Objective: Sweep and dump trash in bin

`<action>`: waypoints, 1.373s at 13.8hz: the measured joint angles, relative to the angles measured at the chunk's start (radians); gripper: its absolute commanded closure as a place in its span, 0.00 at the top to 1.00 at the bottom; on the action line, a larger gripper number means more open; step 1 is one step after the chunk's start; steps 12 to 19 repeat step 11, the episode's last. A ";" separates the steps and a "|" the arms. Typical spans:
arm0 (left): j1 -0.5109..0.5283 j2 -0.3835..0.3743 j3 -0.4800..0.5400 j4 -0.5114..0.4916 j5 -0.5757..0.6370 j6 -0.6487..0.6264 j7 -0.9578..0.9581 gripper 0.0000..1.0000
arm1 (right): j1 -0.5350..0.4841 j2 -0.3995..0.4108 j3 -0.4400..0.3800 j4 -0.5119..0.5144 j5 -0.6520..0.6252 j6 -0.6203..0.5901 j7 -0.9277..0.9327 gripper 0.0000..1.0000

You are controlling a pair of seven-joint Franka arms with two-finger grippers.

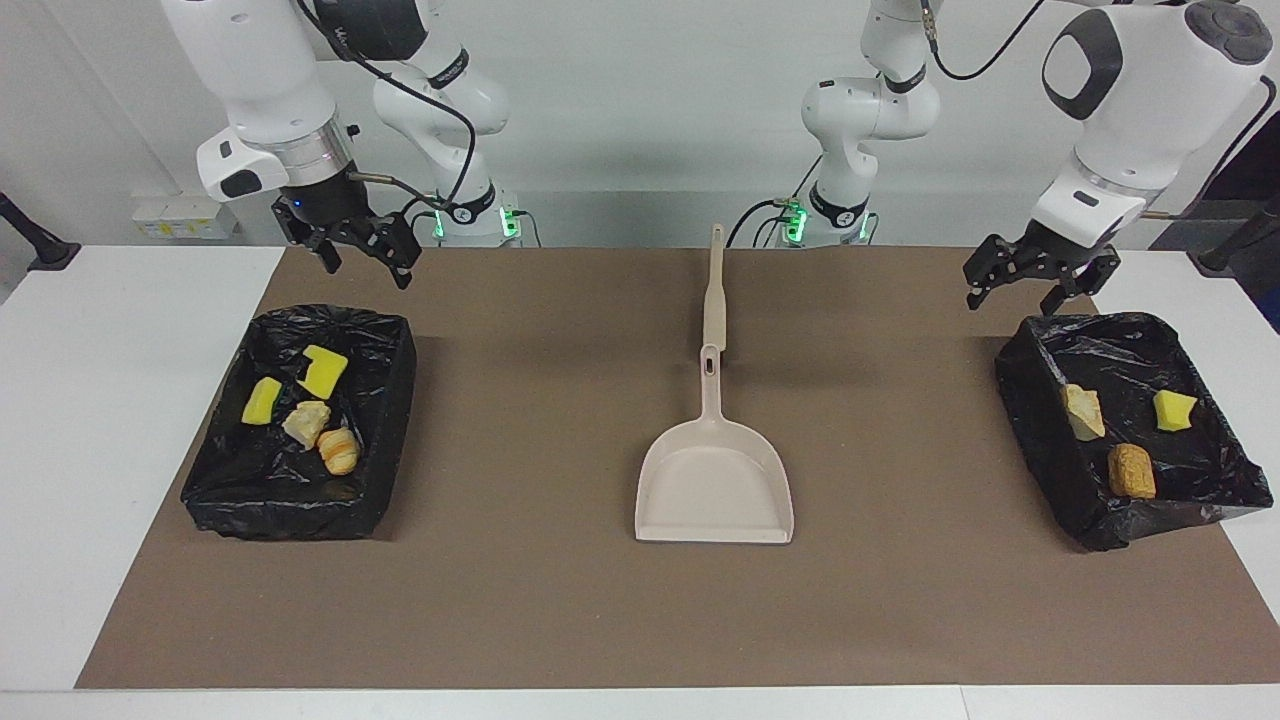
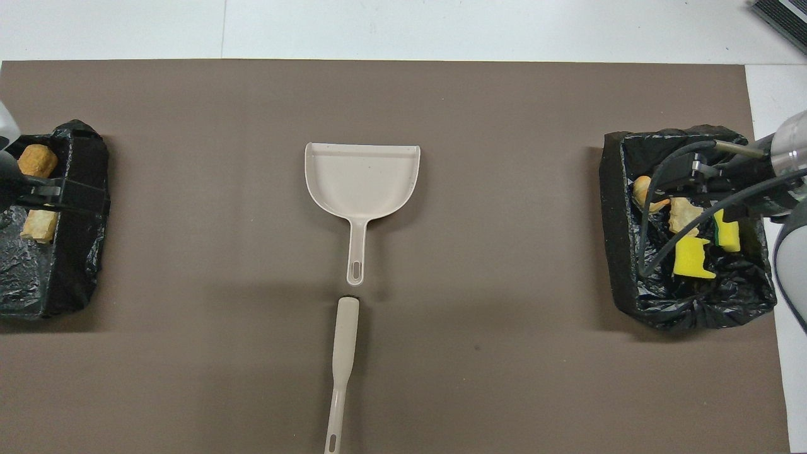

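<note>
Currently my left gripper (image 1: 1035, 275) hangs open, holding nothing, over the inner side edge of the black-lined bin (image 1: 1030, 420) at the left arm's end of the table. Three scraps of trash (image 1: 1130, 470) lie in it; overhead, that bin is cut off at the frame edge and only two tan chunks show. My right gripper (image 1: 365, 250) hangs likewise, fingers spread and empty, over the other bin (image 1: 395, 400), which holds four scraps (image 1: 323, 372); my arm and cable partly cover them from above. Between the bins lies the dustpan (image 1: 715, 485), with the brush handle (image 1: 716, 290) just nearer me, its head towards the dustpan's handle.
</note>
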 measured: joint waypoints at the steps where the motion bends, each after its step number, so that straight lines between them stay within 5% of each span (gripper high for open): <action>1: 0.001 -0.017 0.001 -0.004 0.000 -0.017 0.003 1.00 | 0.002 0.000 0.005 0.000 0.000 0.000 0.000 1.00; 19: 0.008 -0.015 0.000 0.044 0.021 -0.100 0.020 1.00 | 0.042 -0.022 0.011 0.012 -0.019 -0.012 0.000 1.00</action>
